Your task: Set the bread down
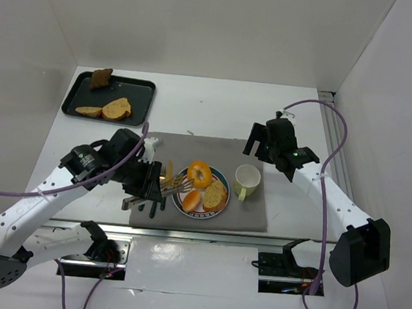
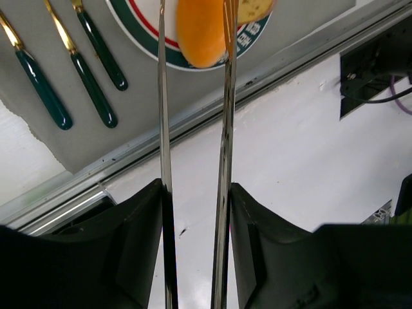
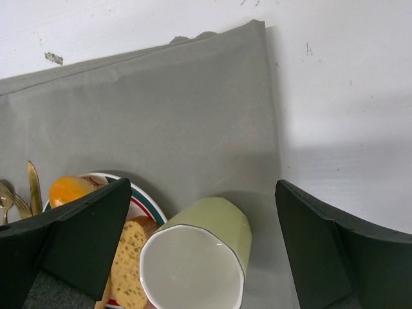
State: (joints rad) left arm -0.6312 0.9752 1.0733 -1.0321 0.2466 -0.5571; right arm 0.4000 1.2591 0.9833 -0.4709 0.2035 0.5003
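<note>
The whole bench (image 1: pixel 197 94) is seen from high above its near edge, looking down. From the left wrist, a close downward view is given along the tongs (image 2: pixel 164 129); from the right wrist, close above the cup (image 3: pixel 193 270). The plate (image 1: pixel 201 214) is shared by all three.

Shows a grey cloth (image 1: pixel 214 149) spread flat on the white bench (image 1: pixel 197 102), near the middle. Finds a pale green mug (image 1: pixel 247 179) upright on its right part. Finds three green-handled, gold-bladed cutlery pieces (image 2: pixel 92 90) side by side at its near left.
</note>
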